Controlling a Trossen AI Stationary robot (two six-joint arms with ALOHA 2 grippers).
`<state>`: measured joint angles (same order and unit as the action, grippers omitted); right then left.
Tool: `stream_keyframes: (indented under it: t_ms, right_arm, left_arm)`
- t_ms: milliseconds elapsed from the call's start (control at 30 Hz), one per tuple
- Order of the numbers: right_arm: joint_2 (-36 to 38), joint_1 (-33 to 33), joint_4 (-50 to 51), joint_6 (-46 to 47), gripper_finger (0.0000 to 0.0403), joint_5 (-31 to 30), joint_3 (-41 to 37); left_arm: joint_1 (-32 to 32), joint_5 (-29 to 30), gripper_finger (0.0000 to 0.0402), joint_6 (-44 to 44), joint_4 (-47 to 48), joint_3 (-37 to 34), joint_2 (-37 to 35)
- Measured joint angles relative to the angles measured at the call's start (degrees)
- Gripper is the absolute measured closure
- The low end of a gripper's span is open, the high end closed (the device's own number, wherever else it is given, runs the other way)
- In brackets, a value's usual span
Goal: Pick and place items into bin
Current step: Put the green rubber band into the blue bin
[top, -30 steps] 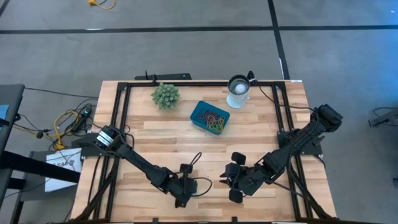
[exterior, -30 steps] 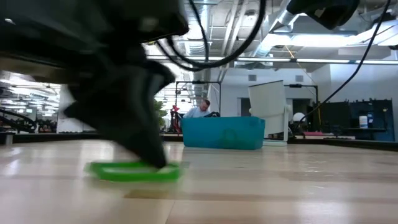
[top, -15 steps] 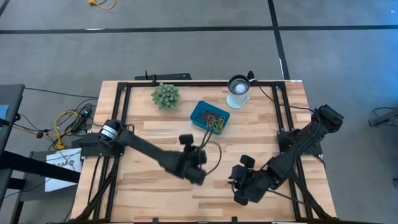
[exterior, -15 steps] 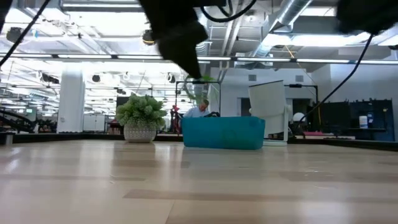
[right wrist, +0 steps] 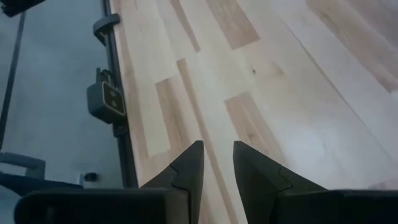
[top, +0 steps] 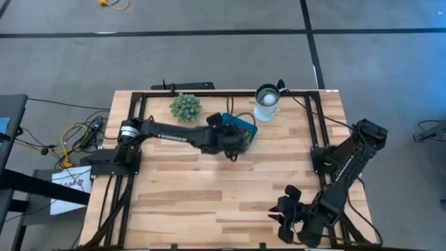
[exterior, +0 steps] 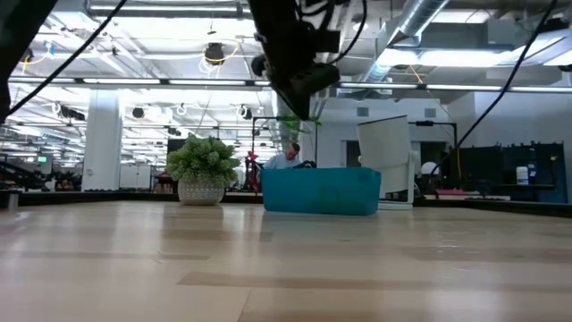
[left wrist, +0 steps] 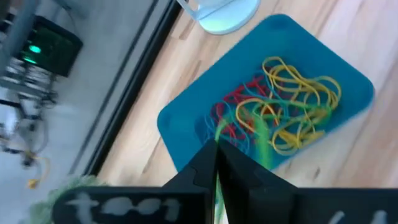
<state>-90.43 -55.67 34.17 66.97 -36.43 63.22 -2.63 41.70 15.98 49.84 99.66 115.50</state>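
A green band point(left wrist: 264, 146) is pinched in the closed jaws of the left gripper point(left wrist: 216, 163) and hangs down from them, just above the teal bin point(left wrist: 180, 118). The bin is set toward the far side of the tabletop point(top: 181, 202), between the spiky plant point(top: 185, 107) and the white cup point(top: 266, 99), and a tangle of yellow, red, green and blue bands point(left wrist: 292, 112) is already heaped inside it. In the low view the green loop point(exterior: 290, 121) is seen dangling from the gripper point(exterior: 302, 89) well clear of the bin's rim point(exterior: 322, 190).

The step in hand is judged to be the release. It is best done with the jaws brought squarely over the bin's middle rather than its near edge, since a floppy loop can drape across the rim or cling to a finger. A lower drop height would be preferred, so that the band is not bounced out, and the jaws should be opened fully and then lifted straight up.

The right gripper point(right wrist: 216, 163) is held well above bare wood near the front right corner of the tabletop, its jaws parted a little, with nothing between them and nothing touched.
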Motion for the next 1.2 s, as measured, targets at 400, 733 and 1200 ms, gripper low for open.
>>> stream_keyframes:
  t_ms: [400,733,1200]
  right_arm:
    - [-3.1,-2.5,-1.0,0.2,0.0321,0.3,0.0]
    - [-9.3,-2.4,-5.5,5.1,0.0321,3.0,-0.1]
    - [-9.0,-2.2,-6.8,3.6,0.0321,3.2,0.0]
  left_arm:
    - [6.8,-8.1,0.0401,-3.2,-7.8,-0.7,0.0]
    - [7.4,-8.5,0.0401,-4.8,-12.6,-0.7,2.6]
    - [9.2,-11.4,0.0401,-5.5,-15.6,-0.7,6.5]
